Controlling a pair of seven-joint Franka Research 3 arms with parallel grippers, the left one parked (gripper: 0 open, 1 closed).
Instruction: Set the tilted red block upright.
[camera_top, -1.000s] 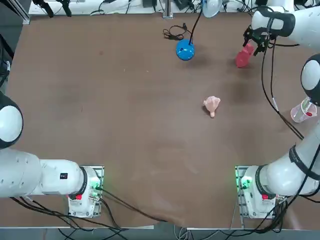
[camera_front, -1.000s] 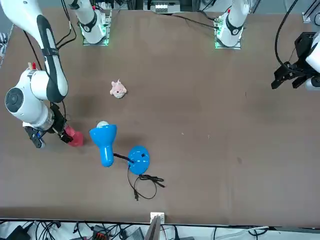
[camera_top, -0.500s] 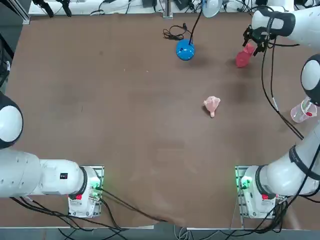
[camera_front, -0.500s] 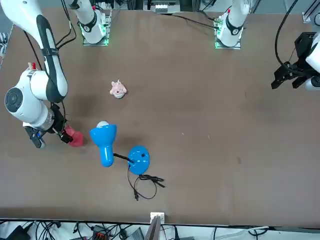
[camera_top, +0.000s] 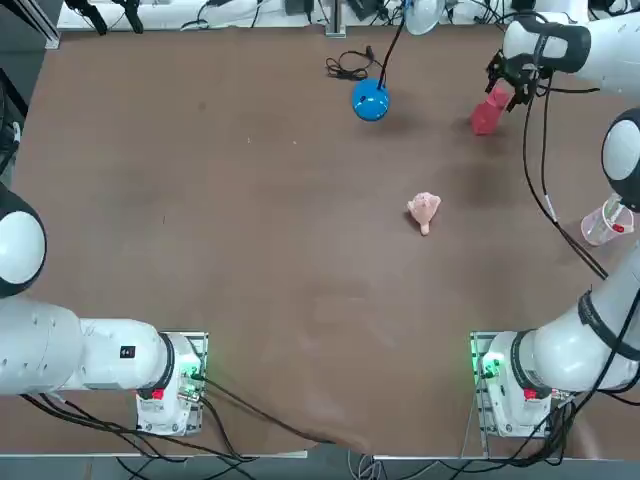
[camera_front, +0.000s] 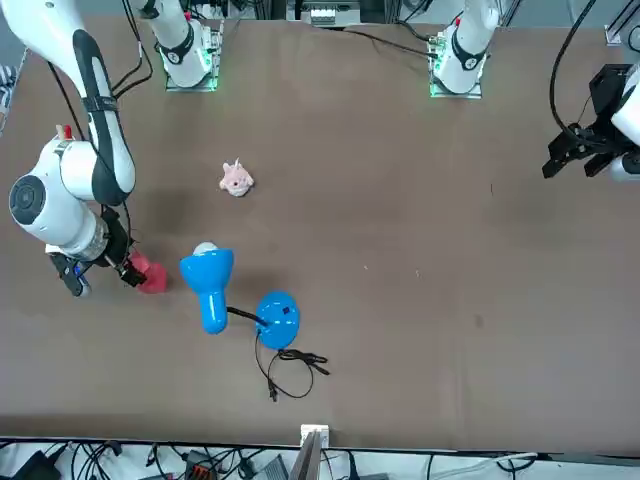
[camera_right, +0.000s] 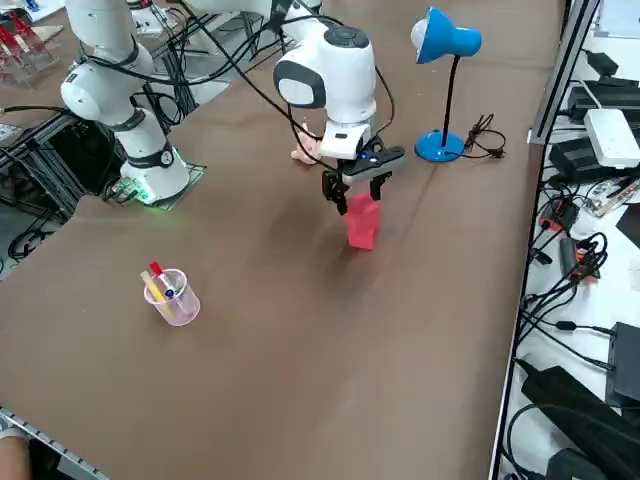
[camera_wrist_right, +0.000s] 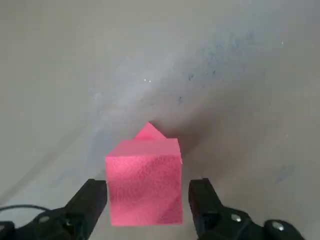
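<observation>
Right now the right gripper (camera_wrist_right: 147, 200) hangs over the block (camera_wrist_right: 145, 187), jaws spread wide w/ 1 finger (camera_wrist_right: 90, 200) on each side of it and a visible gap both sides, so nothing's pinched. In the wrist view the block fills the lower centre of the frame, sitting between the fingers, a 2nd corner of it peeking out behind its top face.

Side view, upper centre: the gripper (camera_right: 360, 185) points down at the block (camera_right: 362, 222), which stands on the table (camera_right: 300, 350) w/ its long axis close to vertical, top end near the fingertips; whether they touch it I can't tell. Any lean looks slight from here.

Top view, upper right corner: block (camera_top: 487, 110) runs diagonally in the frame, top end under the gripper (camera_top: 508, 82), base toward lower left. So the thing lies straight below the jaws, between them, not off to a side.

My read: next move is either a close on the top end or a lift away, depending on whether the lean's gone.

Farther off: pink lump (camera_top: 424, 211) mid-frame, lamp base (camera_top: 370, 100) upper centre, cup (camera_top: 606, 224) at right edge.
</observation>
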